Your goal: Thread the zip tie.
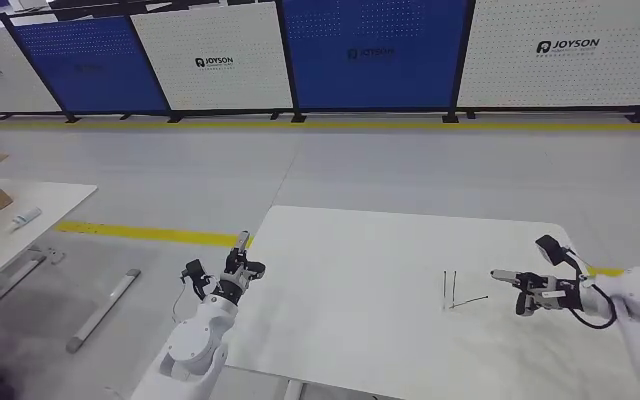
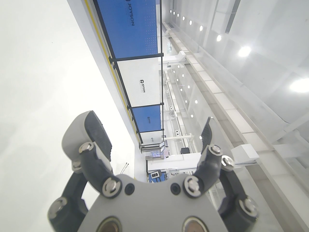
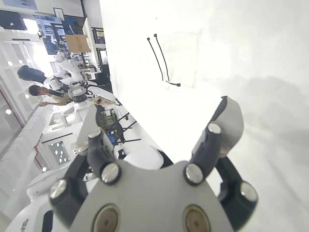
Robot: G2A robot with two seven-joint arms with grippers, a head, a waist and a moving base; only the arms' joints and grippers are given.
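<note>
Left pincer [image 2: 152, 119] hangs at the desk's [image 1: 350, 300] left edge, fingers apart, holding nothing. Right pincer [image 3: 159, 103] is near the right edge, likewise apart. Just beside it lies a crosswise zip tie [image 3: 172, 83]; beyond, two parallel zip ties [image 3: 161, 53].

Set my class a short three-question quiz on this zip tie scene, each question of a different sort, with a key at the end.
1. True or false: the right hand is open and holds nothing.
2. Multiple choice: how many zip ties lie on the table? A) one B) three C) five
3. Short answer: is the left hand open or shut?

Key: 1 true; 2 B; 3 open.
</note>
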